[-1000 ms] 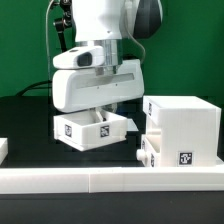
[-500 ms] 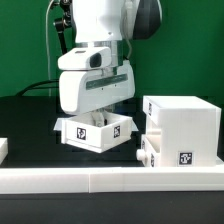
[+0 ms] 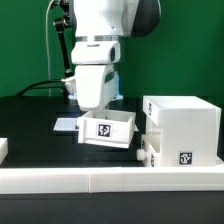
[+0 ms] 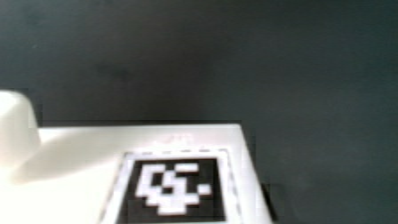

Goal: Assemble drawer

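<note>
My gripper point(image 3: 101, 110) comes down from above onto a small white open-topped tray point(image 3: 108, 131) with a black-and-white tag on its front. The tray sits tilted, held just off the black table. My fingertips are hidden behind the hand and the tray wall. The large white cube housing point(image 3: 186, 125) stands to the exterior view's right, with a tag low on its front. A second small white part point(image 3: 146, 155) lies against the housing's lower left corner. In the wrist view the tray's tagged white face point(image 4: 173, 186) shows very close over dark table.
A low white border wall point(image 3: 100, 181) runs along the front. A thin flat white piece point(image 3: 65, 125) lies on the table behind the tray. A small white block point(image 3: 3, 149) sits at the exterior view's left edge. Dark cables hang behind the arm.
The gripper has turned, turning the tray with it. The flat white piece behind it is still partly covered.
</note>
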`<state>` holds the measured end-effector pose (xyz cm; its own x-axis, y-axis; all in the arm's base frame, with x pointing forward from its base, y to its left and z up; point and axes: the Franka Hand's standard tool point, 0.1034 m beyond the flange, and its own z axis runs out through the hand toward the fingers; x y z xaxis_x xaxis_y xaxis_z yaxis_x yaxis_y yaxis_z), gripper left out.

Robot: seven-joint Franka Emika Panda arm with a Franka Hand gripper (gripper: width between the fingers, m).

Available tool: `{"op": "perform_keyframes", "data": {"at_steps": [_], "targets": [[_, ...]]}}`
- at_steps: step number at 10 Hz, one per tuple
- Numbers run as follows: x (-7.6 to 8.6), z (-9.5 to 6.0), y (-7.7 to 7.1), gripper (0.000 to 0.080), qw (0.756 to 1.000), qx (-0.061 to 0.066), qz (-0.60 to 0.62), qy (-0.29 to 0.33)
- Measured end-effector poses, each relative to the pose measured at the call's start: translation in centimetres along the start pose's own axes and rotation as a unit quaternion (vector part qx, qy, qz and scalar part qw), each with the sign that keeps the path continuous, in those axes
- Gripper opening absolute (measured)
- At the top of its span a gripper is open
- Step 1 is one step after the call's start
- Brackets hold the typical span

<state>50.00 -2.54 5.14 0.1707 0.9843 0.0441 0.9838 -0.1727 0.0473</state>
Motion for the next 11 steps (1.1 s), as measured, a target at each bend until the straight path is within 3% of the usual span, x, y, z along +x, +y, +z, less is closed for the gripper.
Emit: {"op": "perform_keyframes", "data": {"at_steps": [3,5,6,7,8,11], "targets": [[-0.2,0.1,0.0,0.0042,0.999,0.002,-0.04,-0.002],[0.0,-0.5,1.2,0.0042,0.999,0.027,-0.042,-0.006],[0.2,-0.8,2.2,0.0042,0.999,0.019,-0.042,-0.005],[0.3,-0.9,2.4,0.0042,0.999,0.024,-0.043,-0.005],[0.3,-1.1,2.6,0.0042,0.998,0.037,-0.043,-0.007],[0.1,-0.8,2.5,0.0042,0.998,0.038,-0.046,-0.005]]}}
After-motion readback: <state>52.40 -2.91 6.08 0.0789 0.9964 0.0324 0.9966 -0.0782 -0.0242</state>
